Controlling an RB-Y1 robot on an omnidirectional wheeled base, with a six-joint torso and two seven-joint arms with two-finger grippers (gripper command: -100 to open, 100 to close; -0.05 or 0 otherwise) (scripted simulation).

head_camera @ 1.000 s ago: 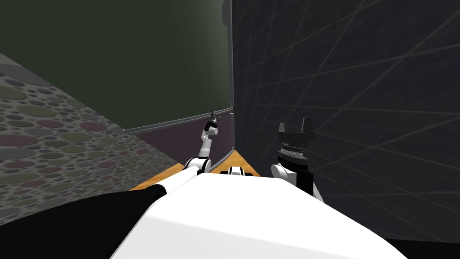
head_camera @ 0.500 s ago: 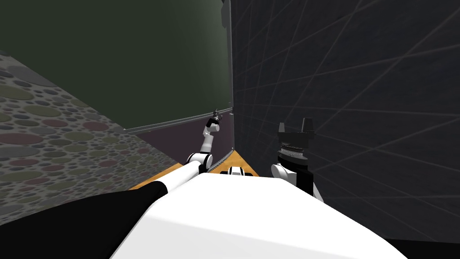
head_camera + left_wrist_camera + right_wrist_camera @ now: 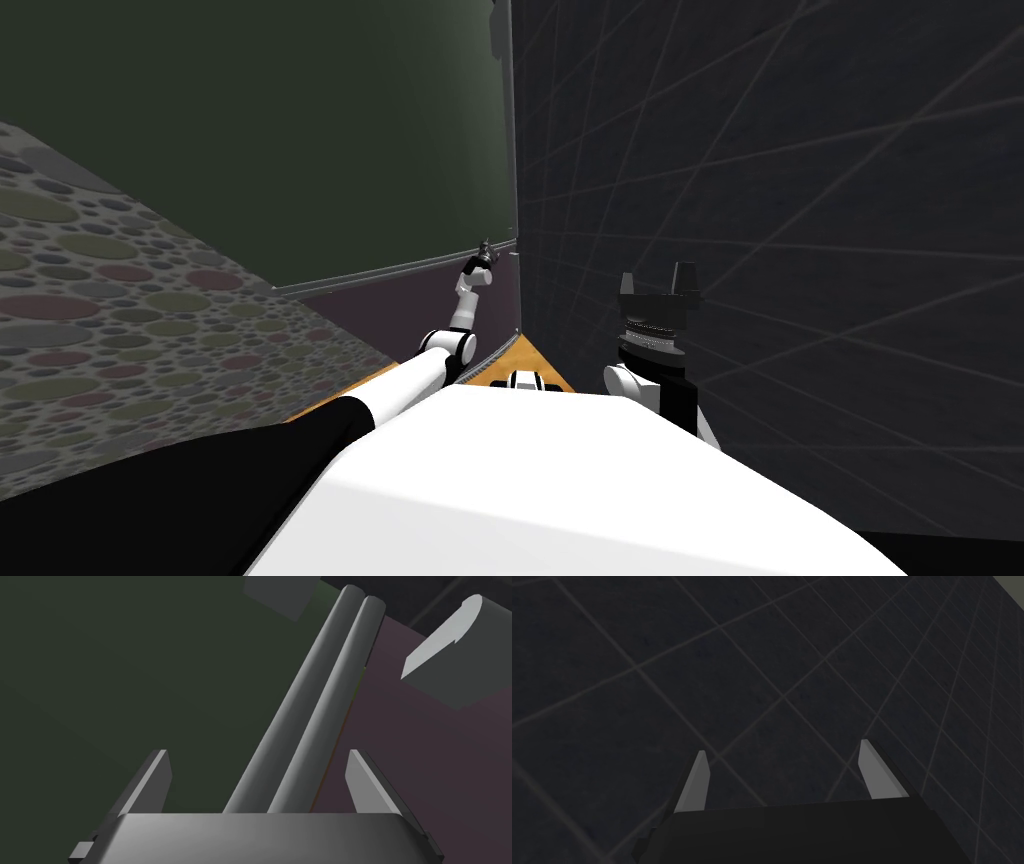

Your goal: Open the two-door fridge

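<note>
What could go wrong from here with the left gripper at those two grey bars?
1. The left gripper has its open fingers straddling both grey bars at once, so closing would probably clamp the pair, and pulling could jam.
2. The bars run at a slant through the gripper, so a grip may slide along them when pulled.
3. The right gripper hangs open facing the dark tiled wall; a torso turn during the pull might scrape it.

Left end effector (image 3: 485, 248) advanced toward fridge handles (image 3: 320, 686).
</note>
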